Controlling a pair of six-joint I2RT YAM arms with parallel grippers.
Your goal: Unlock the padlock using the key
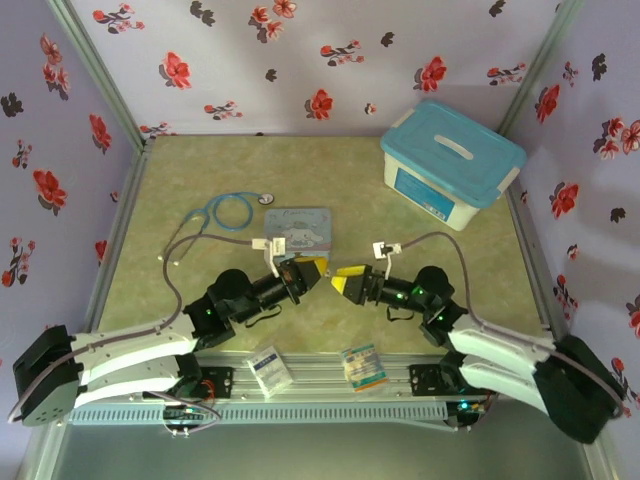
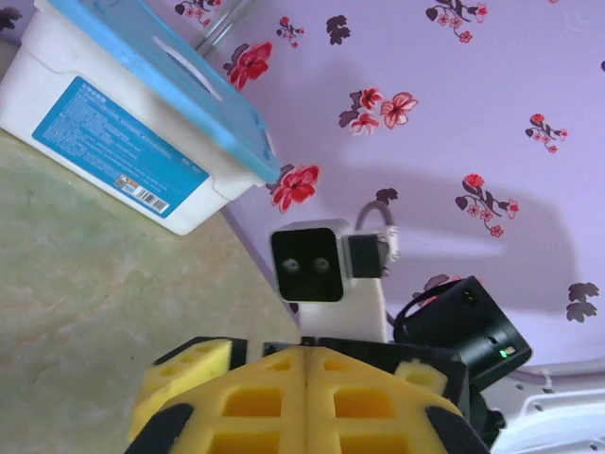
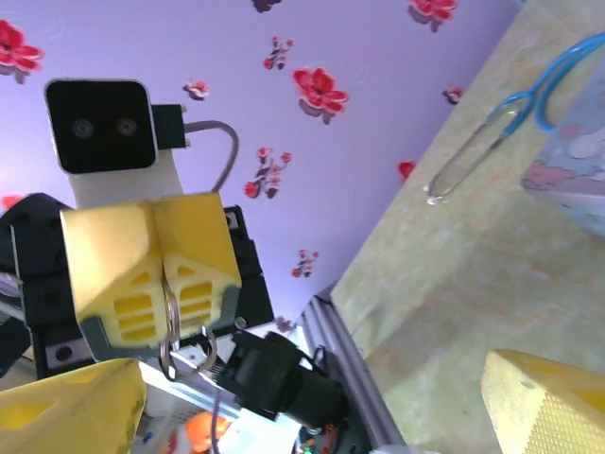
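The left gripper (image 3: 164, 288) is fully closed and pinches a thin silver metal piece (image 3: 174, 331) in the seam between its pads. The long axis of the piece runs along the fingers, and its free end points out past the tips, toward the right gripper (image 1: 343, 282). I cannot tell if it is key or padlock. The right gripper is wide open and holds nothing, facing the left one above the desk (image 1: 300, 170).

Soft, even light throws faint shadows on the wall (image 2: 492, 113); the overhead view looks hazy.
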